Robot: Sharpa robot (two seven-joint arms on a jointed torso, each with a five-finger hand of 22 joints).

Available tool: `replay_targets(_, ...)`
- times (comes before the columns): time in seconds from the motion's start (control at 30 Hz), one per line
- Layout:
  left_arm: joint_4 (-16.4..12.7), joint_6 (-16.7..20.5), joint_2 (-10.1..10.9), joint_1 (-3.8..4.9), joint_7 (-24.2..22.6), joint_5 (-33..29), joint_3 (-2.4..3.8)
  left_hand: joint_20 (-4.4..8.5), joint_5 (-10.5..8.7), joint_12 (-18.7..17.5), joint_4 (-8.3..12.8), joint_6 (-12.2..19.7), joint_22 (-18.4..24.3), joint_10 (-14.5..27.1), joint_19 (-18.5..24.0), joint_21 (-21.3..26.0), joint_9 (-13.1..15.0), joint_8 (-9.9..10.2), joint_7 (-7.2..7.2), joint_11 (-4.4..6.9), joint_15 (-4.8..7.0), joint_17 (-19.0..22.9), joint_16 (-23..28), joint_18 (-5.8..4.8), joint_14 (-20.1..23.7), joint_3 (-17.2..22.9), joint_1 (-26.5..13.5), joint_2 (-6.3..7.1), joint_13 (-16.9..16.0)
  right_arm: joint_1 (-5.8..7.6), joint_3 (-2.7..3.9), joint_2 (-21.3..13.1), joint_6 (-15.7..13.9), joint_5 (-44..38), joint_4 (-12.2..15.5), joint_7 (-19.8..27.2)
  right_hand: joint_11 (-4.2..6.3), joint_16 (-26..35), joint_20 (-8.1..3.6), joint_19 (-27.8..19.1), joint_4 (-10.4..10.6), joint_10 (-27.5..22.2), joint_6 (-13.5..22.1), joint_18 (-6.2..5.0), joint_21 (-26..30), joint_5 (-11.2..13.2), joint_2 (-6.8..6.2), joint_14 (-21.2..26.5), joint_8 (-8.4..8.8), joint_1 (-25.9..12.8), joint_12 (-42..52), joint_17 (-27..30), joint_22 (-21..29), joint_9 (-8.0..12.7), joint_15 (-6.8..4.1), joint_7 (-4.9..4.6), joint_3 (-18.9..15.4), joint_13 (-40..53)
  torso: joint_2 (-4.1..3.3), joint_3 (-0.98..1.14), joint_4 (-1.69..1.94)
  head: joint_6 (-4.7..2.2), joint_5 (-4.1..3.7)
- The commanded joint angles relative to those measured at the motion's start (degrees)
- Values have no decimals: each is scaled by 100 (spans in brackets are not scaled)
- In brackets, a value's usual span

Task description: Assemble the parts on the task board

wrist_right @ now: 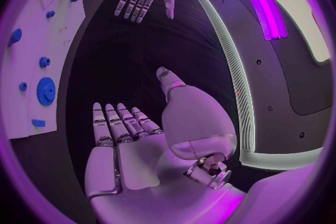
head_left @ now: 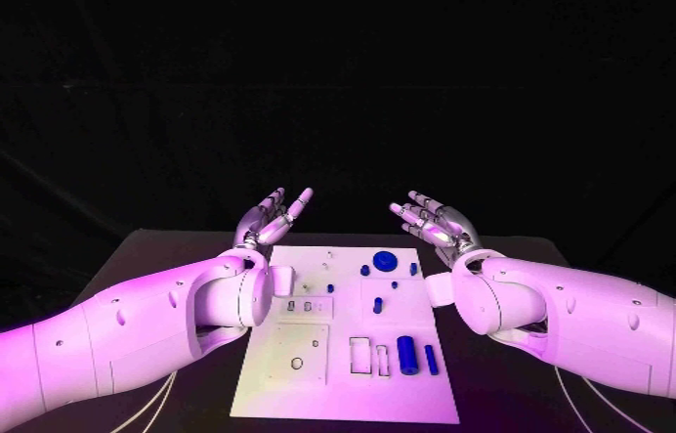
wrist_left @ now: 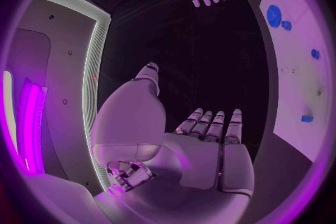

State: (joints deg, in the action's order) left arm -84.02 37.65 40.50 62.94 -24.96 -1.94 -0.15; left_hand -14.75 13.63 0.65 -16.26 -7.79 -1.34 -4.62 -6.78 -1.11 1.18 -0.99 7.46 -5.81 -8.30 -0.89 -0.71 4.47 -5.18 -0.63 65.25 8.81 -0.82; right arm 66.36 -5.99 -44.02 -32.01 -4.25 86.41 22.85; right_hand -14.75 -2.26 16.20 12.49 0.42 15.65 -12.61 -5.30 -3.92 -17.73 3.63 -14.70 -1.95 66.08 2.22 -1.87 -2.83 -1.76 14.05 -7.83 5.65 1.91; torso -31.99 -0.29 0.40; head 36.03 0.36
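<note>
Both hands hang above the far end of the black desk (head_left: 169, 257), palms facing each other, just past the far edge of the white task board (head_left: 317, 394). The left hand (head_left: 271, 216) holds nothing, its fingers straight and apart; the right hand (head_left: 434, 220) is likewise empty with fingers spread. The board lies flat in the middle of the desk between the two arms. On it, a round blue gear (head_left: 383, 258) sits near the far edge with small blue pegs (head_left: 365, 270) beside it, and a long blue cylinder (head_left: 405, 354) lies near the front beside a slimmer blue rod (head_left: 430, 359).
</note>
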Motion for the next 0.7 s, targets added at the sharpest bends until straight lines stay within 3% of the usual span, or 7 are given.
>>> replay_targets(0.03,-3,-293,-13,8,99,-46,3,-108,58,43,-88,-183,-12,-128,3,-48,27,-48,199,-151,-96,-26,-44,169,-122,81,285,-74,-25,77,-62,17,1039,-522,-54,-455,-28,-285,50,704,-483,1547,-1181,-123,-360,261,8,-1571,-247,817,265,-120,-177,-131,-5,-922,235,120,-2,0,0,0,1)
replay_targets(0.07,-3,-293,-13,8,99,-46,3,-114,47,56,-87,-257,-10,-199,25,-47,37,-62,233,-191,-110,-36,-58,198,-195,125,312,-131,-35,100,-84,20,1116,-555,-67,-491,10,-359,52,951,-583,2112,-1583,-178,-480,311,3,-2072,-319,911,353,-141,-230,-162,-65,-903,293,148,-2,0,0,0,1)
replay_targets(0.23,-3,-293,-13,8,99,-46,3,-194,12,138,-75,-725,-75,-693,-204,-161,90,-146,441,-423,-254,-117,-188,407,-848,270,421,-335,-90,155,-136,26,1295,-633,-98,-576,133,-485,45,2319,-752,3242,-2495,-357,-1118,351,-33,-3301,-421,1014,444,-186,-511,-191,-230,-828,418,176,-2,0,0,0,1)
replay_targets(0.27,-103,-526,290,24,44,-17,2,-206,5,169,-71,-871,-100,-855,-300,-207,107,-176,478,-468,-273,-138,-229,423,-1044,297,447,-379,-107,275,-131,-1,853,-2257,-363,-256,156,-484,41,2390,-772,3339,-2658,-382,-1156,366,-41,-3396,-435,1023,441,-185,-519,-194,-255,-808,440,177,-80,5,-14,55,-34)
replay_targets(0.47,-213,-570,415,69,-13,33,2,-197,-34,466,-35,-2449,-477,-2536,-1915,-968,270,-519,575,-648,-406,-272,-580,298,-2827,421,740,-594,-239,345,-126,-39,728,-2928,-413,-348,274,-439,26,2724,-860,3787,-3418,-502,-1317,389,-104,-3920,-417,1009,349,-181,-530,-190,-390,-715,600,168,-167,-5,1,27,-71)
replay_targets(0.57,-292,-614,482,107,-11,80,2,-209,-43,696,-8,-3280,-671,-3785,-2854,-1432,337,-688,560,-682,-305,-362,-827,257,-3995,442,932,-635,-315,387,-122,-66,696,-3194,-428,-424,308,-415,3,2854,-888,3966,-3748,-519,-1381,369,-143,-4121,-399,983,308,-181,-534,-202,-442,-689,686,169,-214,-7,20,25,-81)
replay_targets(0.7,-428,-640,596,153,9,123,3,-181,-47,753,27,-3984,-728,-4505,-3235,-1653,349,-766,569,-597,-185,-378,-865,374,-4505,423,1143,-642,-310,443,-112,-85,715,-3547,-444,-553,396,-442,-79,3091,-915,4257,-3999,-530,-1516,342,-208,-4473,-367,924,273,-188,-566,-203,-543,-617,835,169,-295,-8,27,5,-96)
